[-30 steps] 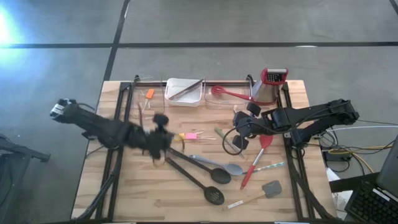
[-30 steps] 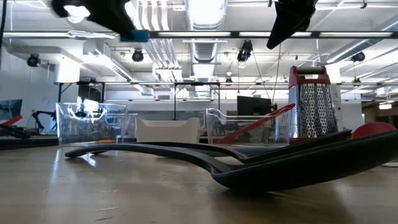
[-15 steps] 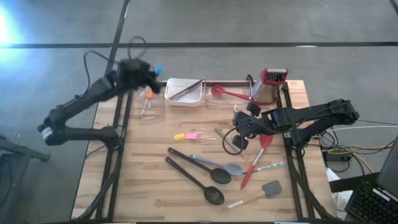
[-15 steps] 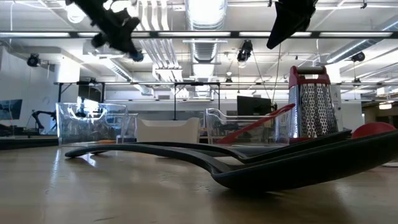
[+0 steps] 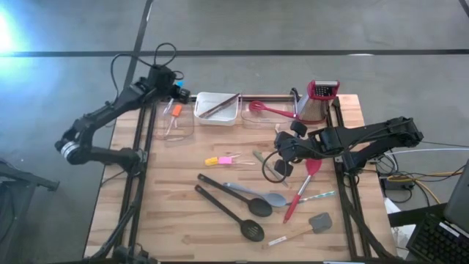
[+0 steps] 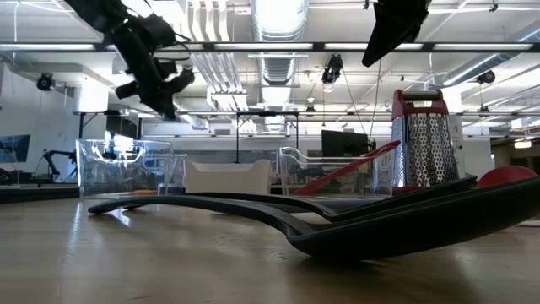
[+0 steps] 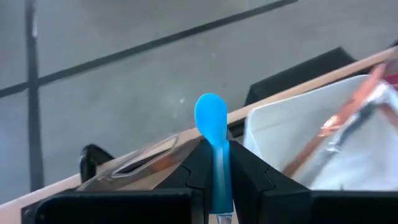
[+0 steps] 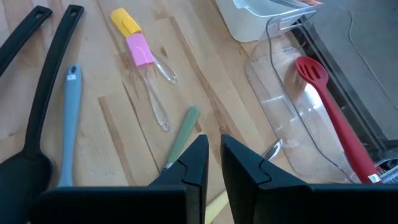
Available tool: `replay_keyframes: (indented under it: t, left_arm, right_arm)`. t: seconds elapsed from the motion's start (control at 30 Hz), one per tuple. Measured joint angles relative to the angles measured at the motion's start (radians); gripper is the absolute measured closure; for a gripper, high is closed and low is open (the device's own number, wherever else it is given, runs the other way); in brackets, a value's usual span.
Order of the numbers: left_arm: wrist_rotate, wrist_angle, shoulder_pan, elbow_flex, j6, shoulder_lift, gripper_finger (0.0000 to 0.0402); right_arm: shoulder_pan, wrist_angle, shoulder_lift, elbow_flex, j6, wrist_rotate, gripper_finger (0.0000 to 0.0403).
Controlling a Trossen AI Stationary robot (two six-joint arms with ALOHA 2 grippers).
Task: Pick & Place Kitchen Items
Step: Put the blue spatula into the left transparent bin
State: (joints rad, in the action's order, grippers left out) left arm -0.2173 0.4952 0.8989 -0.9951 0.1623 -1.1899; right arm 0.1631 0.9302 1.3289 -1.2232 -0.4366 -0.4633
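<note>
Now your left pincer [image 7: 219, 177], at the upper left of the high view, pinches the small blue spoon [image 7: 211, 124] above the clear bin [image 5: 174, 121]. Lower it inside before releasing. The right pincer [image 8: 212, 163] waits, pressed together and empty, over the bench [image 5: 168, 220].

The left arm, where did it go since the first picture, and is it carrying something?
The left tool swung from the middle of the table up to the far left corner, beside the white tray and over the clear bin. It is shut on a small blue spatula. The right tool stayed put, shut and empty, and the loose utensils did not move.
</note>
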Motion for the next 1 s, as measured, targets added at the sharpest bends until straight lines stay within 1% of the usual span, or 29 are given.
replay_keyframes:
  t: [0.27, 0.43, 0.53, 0.7, 0.87, 1.0]
  left_arm:
    - [-0.006, -0.059, 0.0, 0.08, 0.023, -0.064, 0.0363]
    - [-0.009, -0.109, 0.0, 0.162, 0.048, -0.06, 0.0363]
    - [-0.008, -0.179, 0.0, 0.222, 0.063, -0.053, 0.0363]
    - [-0.003, -0.238, 0.001, 0.305, 0.076, -0.065, 0.0363]
    - [-0.009, -0.272, 0.002, 0.342, 0.076, -0.101, 0.0363]
    - [-0.028, -0.284, 0.003, 0.346, 0.073, -0.144, 0.0363]
  right_arm:
    - [0.0, 0.001, 0.0, 0.0, 0.0, 0.0, 0.0364]
    - [0.0, 0.004, 0.0, 0.0, -0.001, 0.0, 0.0364]
    - [0.0, 0.005, 0.0, 0.0, -0.001, 0.0, 0.0364]
    - [0.0, 0.005, 0.001, 0.0, -0.001, 0.0, 0.0364]
    - [0.0, 0.004, 0.001, 0.0, 0.0, 0.0, 0.0364]
    - [0.0, 0.004, 0.001, 0.0, 0.0, 0.0, 0.0364]
